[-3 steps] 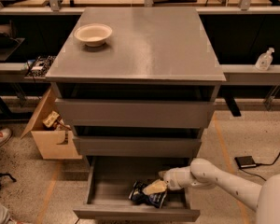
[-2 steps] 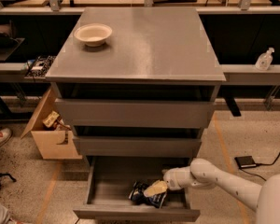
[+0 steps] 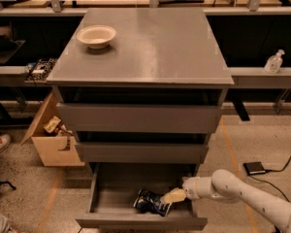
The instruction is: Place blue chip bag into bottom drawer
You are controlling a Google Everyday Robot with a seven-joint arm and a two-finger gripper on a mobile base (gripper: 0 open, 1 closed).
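Crinkly dark-blue foil chip bag (image 3: pixel 150 203) lies in open bottom grey drawer (image 3: pixel 136 223), near-right of ctr (white lettering unreadable). Cream-tipped gripper (image 3: pixel 173 196) touches bag's right edge; gripper open. Cream bowl (image 3: pixel 96 35) far-left on cabinet top (image 3: pixel 155 47).

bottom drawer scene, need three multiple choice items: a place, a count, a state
1. Where is the blue chip bag? A cabinet top B bottom drawer C floor
2. How many drawers has the cabinet? A two B three C four
3. The bottom drawer is A pulled open B shut C removed
1 B: the bag lies in its tray, the gripper at the bag's right end.
2 B: three grey fronts are stacked.
3 A: its inside shows.
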